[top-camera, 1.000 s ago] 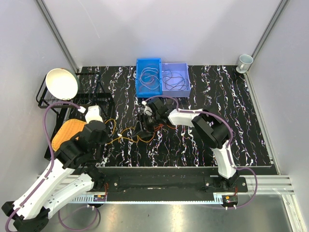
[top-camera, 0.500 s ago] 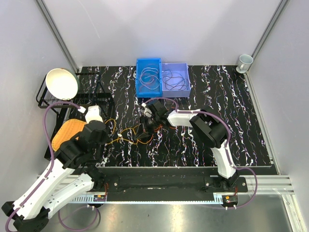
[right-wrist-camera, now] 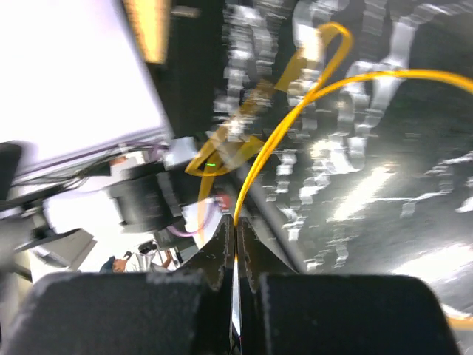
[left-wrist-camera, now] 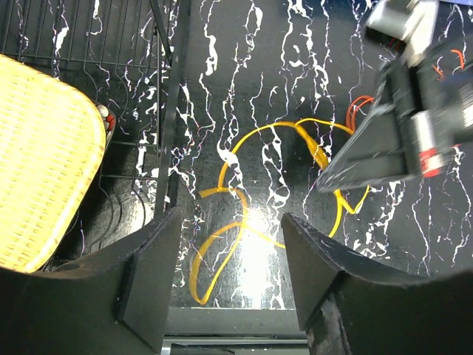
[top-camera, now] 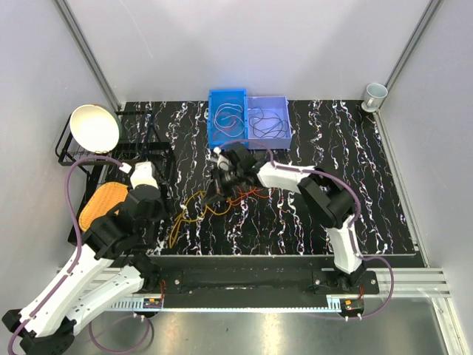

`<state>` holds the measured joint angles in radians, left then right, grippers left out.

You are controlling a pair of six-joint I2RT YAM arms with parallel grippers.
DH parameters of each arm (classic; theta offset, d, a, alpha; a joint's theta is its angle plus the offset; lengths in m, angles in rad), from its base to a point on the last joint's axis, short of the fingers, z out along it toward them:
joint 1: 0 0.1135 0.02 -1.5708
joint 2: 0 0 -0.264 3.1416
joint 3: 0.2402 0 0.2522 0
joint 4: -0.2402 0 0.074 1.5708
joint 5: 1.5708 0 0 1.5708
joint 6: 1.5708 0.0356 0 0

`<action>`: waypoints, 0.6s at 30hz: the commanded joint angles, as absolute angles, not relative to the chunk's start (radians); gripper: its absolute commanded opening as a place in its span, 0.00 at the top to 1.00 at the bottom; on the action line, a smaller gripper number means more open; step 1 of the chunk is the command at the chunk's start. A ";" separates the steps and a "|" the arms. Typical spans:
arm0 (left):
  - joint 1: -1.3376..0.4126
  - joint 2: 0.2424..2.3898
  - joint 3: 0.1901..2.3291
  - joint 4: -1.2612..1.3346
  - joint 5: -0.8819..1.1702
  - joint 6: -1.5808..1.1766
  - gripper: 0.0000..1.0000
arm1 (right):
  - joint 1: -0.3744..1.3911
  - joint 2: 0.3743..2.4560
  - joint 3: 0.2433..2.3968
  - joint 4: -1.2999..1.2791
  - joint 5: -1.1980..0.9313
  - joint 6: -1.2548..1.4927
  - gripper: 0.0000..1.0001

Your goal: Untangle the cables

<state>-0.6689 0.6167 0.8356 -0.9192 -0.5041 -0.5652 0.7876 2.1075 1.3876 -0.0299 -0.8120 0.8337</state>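
The cables are a loose tangle of thin orange loops [top-camera: 205, 208] on the black marbled mat, with a red strand [top-camera: 250, 194] beside them. My right gripper [top-camera: 222, 182] hangs over the tangle's far side, shut on one orange cable [right-wrist-camera: 267, 152] that rises from between its jaws [right-wrist-camera: 235, 222]. My left gripper [left-wrist-camera: 230, 222] is open above the mat near its front edge, and an orange loop [left-wrist-camera: 255, 132] lies below it, untouched. The top view hides the left fingers under the arm [top-camera: 140, 211].
A blue bin [top-camera: 211, 118] and a pale lilac bin [top-camera: 288, 118] at the back each hold coiled cables. A black wire rack [top-camera: 111, 159] stands at the left with a white bowl [top-camera: 94, 127] and a yellow woven pad [top-camera: 103, 201]. A cup [top-camera: 375, 95] sits at the back right.
My left gripper opened and let go of the orange cable, whose left end slumped toward the mat's front. My right gripper shut on an orange cable and moved back slightly.
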 commanded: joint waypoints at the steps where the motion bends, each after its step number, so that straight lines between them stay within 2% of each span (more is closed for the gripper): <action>1: -0.666 0.603 0.848 -0.868 -0.492 -0.554 0.39 | 0.746 1.947 1.508 -0.057 -0.880 0.853 1.00; 14: -0.664 0.604 0.847 -0.867 -0.486 -0.549 0.39 | 0.586 1.793 1.733 -0.153 -0.965 0.896 1.00; 18: -0.664 0.609 0.847 -0.859 -0.473 -0.542 0.39 | 0.561 1.784 1.866 -0.192 -0.997 0.899 1.00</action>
